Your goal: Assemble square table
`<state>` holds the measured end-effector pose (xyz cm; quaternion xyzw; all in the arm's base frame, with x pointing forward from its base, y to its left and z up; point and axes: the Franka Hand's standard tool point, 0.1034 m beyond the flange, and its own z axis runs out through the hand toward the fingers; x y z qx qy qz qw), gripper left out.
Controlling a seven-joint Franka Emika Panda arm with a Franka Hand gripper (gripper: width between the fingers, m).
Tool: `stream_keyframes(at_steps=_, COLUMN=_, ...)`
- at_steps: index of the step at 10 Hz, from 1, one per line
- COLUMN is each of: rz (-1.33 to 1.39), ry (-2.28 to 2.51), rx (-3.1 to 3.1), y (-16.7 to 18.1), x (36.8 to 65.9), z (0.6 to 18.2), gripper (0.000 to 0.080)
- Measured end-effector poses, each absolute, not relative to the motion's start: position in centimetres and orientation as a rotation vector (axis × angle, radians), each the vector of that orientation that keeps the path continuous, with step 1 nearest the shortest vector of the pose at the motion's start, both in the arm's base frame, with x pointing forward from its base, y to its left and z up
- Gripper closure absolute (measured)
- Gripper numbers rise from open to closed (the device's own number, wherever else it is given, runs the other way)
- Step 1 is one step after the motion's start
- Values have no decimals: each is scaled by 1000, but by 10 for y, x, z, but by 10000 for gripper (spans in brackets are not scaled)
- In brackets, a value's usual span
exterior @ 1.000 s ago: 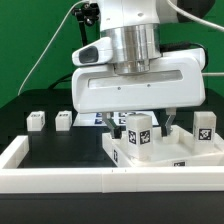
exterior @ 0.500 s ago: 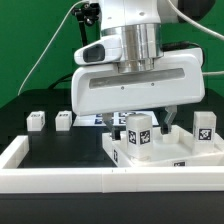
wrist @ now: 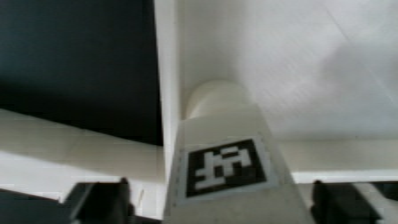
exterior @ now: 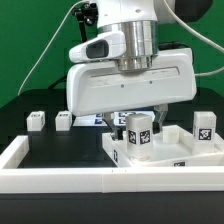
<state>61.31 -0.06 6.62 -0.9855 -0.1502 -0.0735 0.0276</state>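
Note:
The square table top (exterior: 175, 158), a white tray with a raised rim, lies at the exterior view's right. One white tagged leg (exterior: 138, 131) stands upright on it, and my gripper (exterior: 139, 121) hangs straight above with a finger on each side. In the wrist view that leg (wrist: 226, 150) fills the middle between the dark fingers (wrist: 98, 200), with a narrow gap left on both sides, so the jaws are open around it. A second leg (exterior: 204, 126) stands at the top's far right. Two more legs (exterior: 36, 120) (exterior: 64, 120) rest on the black worktop to the left.
A long low white wall (exterior: 60, 180) edges the front and left of the black worktop. The marker board (exterior: 97, 119) lies flat behind the gripper. Cables run from the arm up at the back.
The gripper has shifted a little toward the exterior view's left, and its fingers have drawn closer to the upright leg. The leg and the table top have not moved.

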Motion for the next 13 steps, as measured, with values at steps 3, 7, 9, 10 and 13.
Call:
stream_keyframes(at_steps=3, rz=-225, ry=-414, rx=-3047, y=-1, x=613, z=66, gripper=512)
stream_keyframes(at_steps=7, rz=-213, ry=-12, rx=-3055, y=-1, x=614, z=65, gripper=512)
stream_keyframes(at_steps=9, rz=-213, ry=379, rx=-3023, y=1, x=614, z=65, gripper=512)
stream_keyframes(at_steps=10, rz=-209, ry=570, rx=-2988, y=2, x=614, z=64, gripper=512)
stream_keyframes(at_steps=13, rz=-171, ry=1191, rx=-2774, y=4, x=613, z=62, gripper=511)
